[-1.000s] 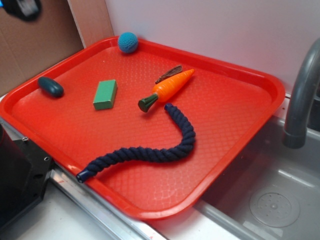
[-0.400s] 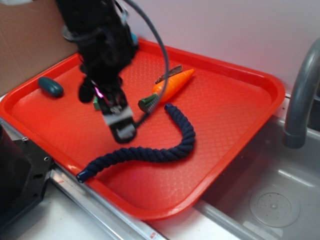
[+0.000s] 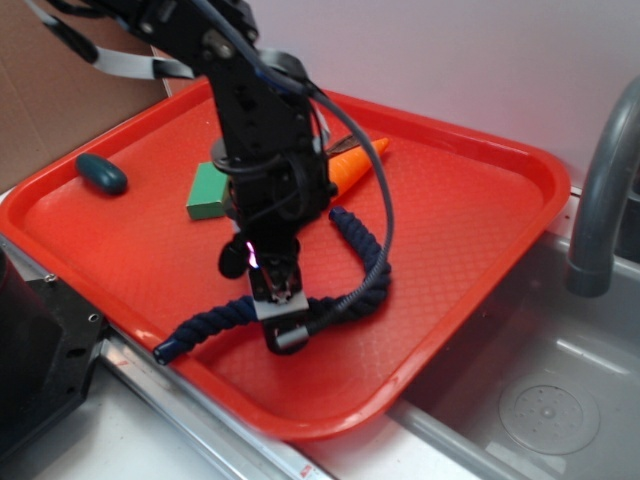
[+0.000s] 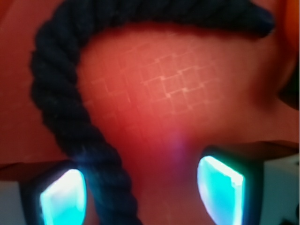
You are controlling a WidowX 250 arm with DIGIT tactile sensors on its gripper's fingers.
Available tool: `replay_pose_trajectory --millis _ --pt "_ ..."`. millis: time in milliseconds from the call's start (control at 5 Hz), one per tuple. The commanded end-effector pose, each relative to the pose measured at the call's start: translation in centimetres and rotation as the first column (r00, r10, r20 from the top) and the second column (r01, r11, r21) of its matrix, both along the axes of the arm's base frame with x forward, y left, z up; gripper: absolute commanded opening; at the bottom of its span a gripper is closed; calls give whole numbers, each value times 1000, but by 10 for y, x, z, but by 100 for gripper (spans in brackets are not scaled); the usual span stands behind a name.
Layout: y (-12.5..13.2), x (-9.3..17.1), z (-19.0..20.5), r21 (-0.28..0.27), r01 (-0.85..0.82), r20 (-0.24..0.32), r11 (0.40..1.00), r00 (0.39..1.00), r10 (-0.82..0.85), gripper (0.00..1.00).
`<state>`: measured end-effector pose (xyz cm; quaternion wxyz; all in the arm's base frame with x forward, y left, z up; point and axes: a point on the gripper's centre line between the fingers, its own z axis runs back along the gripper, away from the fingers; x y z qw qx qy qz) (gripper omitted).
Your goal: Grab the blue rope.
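Note:
The blue rope (image 3: 368, 262) lies in a curve on the red tray (image 3: 470, 220), its capped end (image 3: 163, 351) near the front rim. My gripper (image 3: 281, 322) is lowered over the rope's middle stretch, close to the tray. In the wrist view the rope (image 4: 56, 93) arcs across the top, runs down and passes between the fingers, close against the left pad (image 4: 63, 197). The right pad (image 4: 220, 187) stands well apart from it. The gripper (image 4: 140, 190) is open, with the rope inside the gap.
An orange toy carrot (image 3: 352, 166), a green block (image 3: 207, 191) and a dark teal oval piece (image 3: 101, 173) lie farther back on the tray. A grey faucet (image 3: 603, 190) and the sink basin (image 3: 545, 405) are to the right. A black block (image 3: 35, 350) sits at the front left.
The arm came into view from the upper left, then moved forward and down. The gripper now straddles the rope's middle. The rope and the other items have not shifted.

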<state>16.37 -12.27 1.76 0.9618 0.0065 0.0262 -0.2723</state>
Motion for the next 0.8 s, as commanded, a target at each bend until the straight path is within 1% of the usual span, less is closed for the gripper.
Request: replay_pose_trajectory --millis 0,400,600 --pt "-16 -13 -9 -27 45 15 999 999 -45 0" --pt "-14 -15 -9 -20 49 27 999 998 -48 0" --pt "1 -16 7 -38 3 42 999 999 -1 0"
